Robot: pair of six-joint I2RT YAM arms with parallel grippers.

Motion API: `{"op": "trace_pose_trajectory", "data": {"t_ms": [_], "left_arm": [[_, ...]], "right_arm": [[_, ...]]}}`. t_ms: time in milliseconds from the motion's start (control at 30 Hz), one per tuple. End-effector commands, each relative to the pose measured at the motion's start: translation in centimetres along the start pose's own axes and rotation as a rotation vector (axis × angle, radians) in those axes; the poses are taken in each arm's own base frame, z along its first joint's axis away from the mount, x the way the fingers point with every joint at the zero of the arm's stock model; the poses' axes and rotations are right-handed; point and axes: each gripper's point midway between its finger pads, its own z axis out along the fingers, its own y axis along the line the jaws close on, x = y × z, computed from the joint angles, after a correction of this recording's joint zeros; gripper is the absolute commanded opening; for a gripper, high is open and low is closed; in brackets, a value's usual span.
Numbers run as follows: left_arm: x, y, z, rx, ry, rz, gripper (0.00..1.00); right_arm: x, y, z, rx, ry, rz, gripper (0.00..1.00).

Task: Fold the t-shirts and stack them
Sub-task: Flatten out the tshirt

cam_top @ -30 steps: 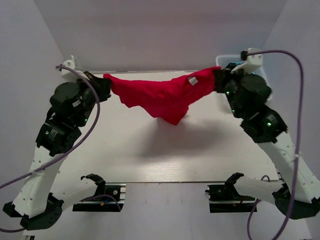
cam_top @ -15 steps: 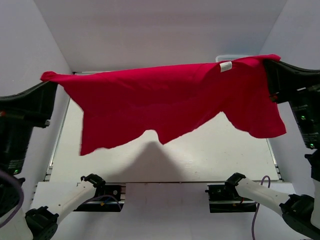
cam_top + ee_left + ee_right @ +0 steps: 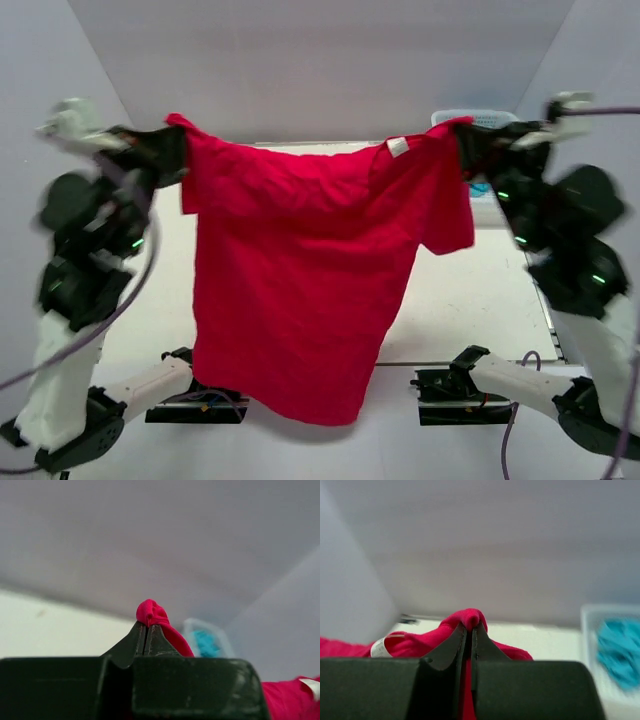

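Observation:
The red t-shirt (image 3: 300,280) hangs spread in the air between my two grippers, its hem down near the front table edge, a white label (image 3: 398,147) near its top right. My left gripper (image 3: 178,150) is shut on the shirt's top left corner; a red wad (image 3: 151,613) pokes out above its tips (image 3: 146,627). My right gripper (image 3: 462,143) is shut on the top right corner, with red cloth (image 3: 467,617) pinched at its tips (image 3: 471,630). The turquoise t-shirt (image 3: 620,650) lies in the basket, also showing in the left wrist view (image 3: 206,644).
A white mesh basket (image 3: 480,122) stands at the table's back right corner, behind my right gripper. The pale table (image 3: 470,300) lies under the hanging shirt. White walls close in at the back and both sides.
Both arms swung the shirt up towards the camera and then back. The shirt has gone from a bunched band to hanging open full length between the grippers.

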Motion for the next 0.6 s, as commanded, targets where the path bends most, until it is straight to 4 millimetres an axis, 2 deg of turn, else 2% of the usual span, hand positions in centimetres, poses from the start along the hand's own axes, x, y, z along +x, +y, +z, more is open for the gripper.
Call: {"op": "trace_pose_trajectory", "data": {"t_ms": [0, 33, 67, 100, 167, 200, 233, 267, 300, 333, 367, 400, 433, 467, 500, 533, 567], "left_arm": [[8.0, 6.8, 4.2, -0.311, 0.110, 0.081, 0.00], [9.1, 7.9, 5.0, -0.360, 0.108, 0.099, 0.00], [11.6, 9.3, 5.7, -0.407, 0.146, 0.133, 0.00], [14.6, 10.5, 7.1, -0.456, 0.198, 0.151, 0.00], [17.4, 12.6, 8.7, -0.542, 0.232, 0.199, 0.00], [19.1, 13.9, 9.5, -0.578, 0.259, 0.214, 0.00], [21.8, 15.7, 11.0, -0.636, 0.290, 0.256, 0.00], [23.4, 16.8, 11.8, -0.664, 0.316, 0.269, 0.00], [24.5, 18.4, 12.8, -0.699, 0.327, 0.269, 0.00], [27.9, 20.4, 14.4, -0.738, 0.387, 0.302, 0.00], [29.6, 21.8, 15.2, -0.758, 0.420, 0.313, 0.00], [30.6, 23.9, 16.3, -0.797, 0.425, 0.320, 0.17], [31.2, 24.2, 18.4, -0.788, 0.418, 0.301, 0.37], [36.3, 27.5, 19.4, -0.821, 0.513, 0.339, 0.69], [38.4, 28.8, 20.5, -0.819, 0.554, 0.329, 0.99], [36.6, 28.0, 24.4, -0.775, 0.499, 0.305, 1.00], [37.7, 28.6, 25.7, -0.770, 0.519, 0.297, 1.00]], "right_arm": [[7.3, -4.7, 3.9, 0.321, 0.110, -0.041, 0.00], [10.0, -5.3, 4.4, 0.360, 0.158, -0.074, 0.00], [10.9, -6.3, 5.1, 0.417, 0.156, -0.085, 0.00], [15.3, -6.6, 6.7, 0.447, 0.243, -0.130, 0.00], [18.4, -8.0, 7.6, 0.513, 0.298, -0.152, 0.00], [22.5, -8.9, 9.1, 0.544, 0.379, -0.183, 0.00], [24.0, -9.9, 9.6, 0.568, 0.407, -0.190, 0.00], [26.7, -11.1, 10.5, 0.596, 0.458, -0.197, 0.00], [27.2, -11.3, 11.5, 0.595, 0.463, -0.182, 0.00], [30.2, -12.4, 12.6, 0.596, 0.528, -0.189, 0.00], [33.8, -13.4, 13.4, 0.603, 0.601, -0.209, 0.00], [32.7, -14.6, 15.5, 0.606, 0.579, -0.172, 0.00], [39.1, -15.7, 16.3, 0.603, 0.705, -0.202, 0.00], [39.0, -15.8, 18.3, 0.587, 0.689, -0.194, 0.07], [40.2, -17.5, 18.6, 0.601, 0.735, -0.199, 0.23], [42.1, -18.2, 22.3, 0.600, 0.726, -0.202, 0.56], [42.6, -18.6, 23.2, 0.595, 0.737, -0.207, 0.70]]}}
